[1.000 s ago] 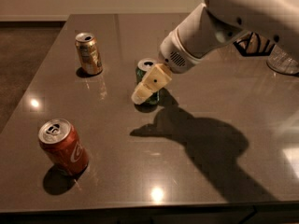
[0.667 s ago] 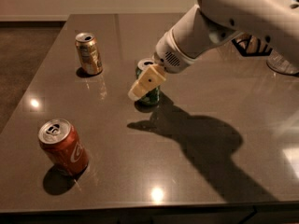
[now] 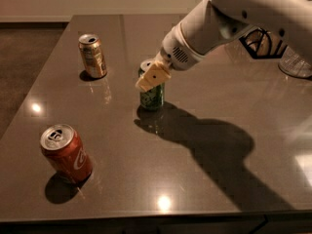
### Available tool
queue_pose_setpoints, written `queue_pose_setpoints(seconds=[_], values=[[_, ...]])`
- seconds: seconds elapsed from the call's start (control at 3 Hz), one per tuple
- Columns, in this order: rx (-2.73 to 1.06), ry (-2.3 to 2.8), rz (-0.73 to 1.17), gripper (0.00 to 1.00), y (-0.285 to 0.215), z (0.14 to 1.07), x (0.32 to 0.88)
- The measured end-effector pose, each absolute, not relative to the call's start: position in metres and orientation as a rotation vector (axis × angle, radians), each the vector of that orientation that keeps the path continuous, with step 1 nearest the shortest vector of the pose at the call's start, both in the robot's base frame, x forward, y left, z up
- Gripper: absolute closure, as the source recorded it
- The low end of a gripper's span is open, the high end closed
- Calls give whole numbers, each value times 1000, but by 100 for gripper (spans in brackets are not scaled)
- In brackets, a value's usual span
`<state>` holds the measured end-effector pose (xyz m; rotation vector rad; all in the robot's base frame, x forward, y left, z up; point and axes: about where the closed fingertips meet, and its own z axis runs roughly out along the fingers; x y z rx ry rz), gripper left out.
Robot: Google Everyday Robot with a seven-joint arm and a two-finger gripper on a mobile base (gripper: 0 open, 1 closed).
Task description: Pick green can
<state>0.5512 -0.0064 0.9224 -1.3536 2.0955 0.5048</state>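
The green can (image 3: 153,97) stands upright near the middle of the dark table (image 3: 204,179); its light green body and part of its silver top show. My gripper (image 3: 152,77), cream-coloured at the end of the white arm (image 3: 214,26), is right at the can's upper half and covers it from the front. The arm comes in from the upper right and casts a broad shadow to the can's right.
A gold can (image 3: 92,56) stands at the back left. A red can (image 3: 66,153) stands at the front left. A clear glass (image 3: 295,62) and a black wire object (image 3: 261,43) are at the far right. The table's front edge runs along the bottom.
The arm and gripper have shifted a little left, closer over the green can's top. The green can has shifted slightly left; the other cans have not moved.
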Motion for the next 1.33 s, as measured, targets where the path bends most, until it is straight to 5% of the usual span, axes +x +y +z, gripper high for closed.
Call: queue_pose_setpoints(seconds=[0.33,0.67,1.33], values=[[-1362,2033,542,87,-10,955,545],[-1395,1959,591,100,-13,992,535],[-1452,1891,657,100,-14,1027,522]])
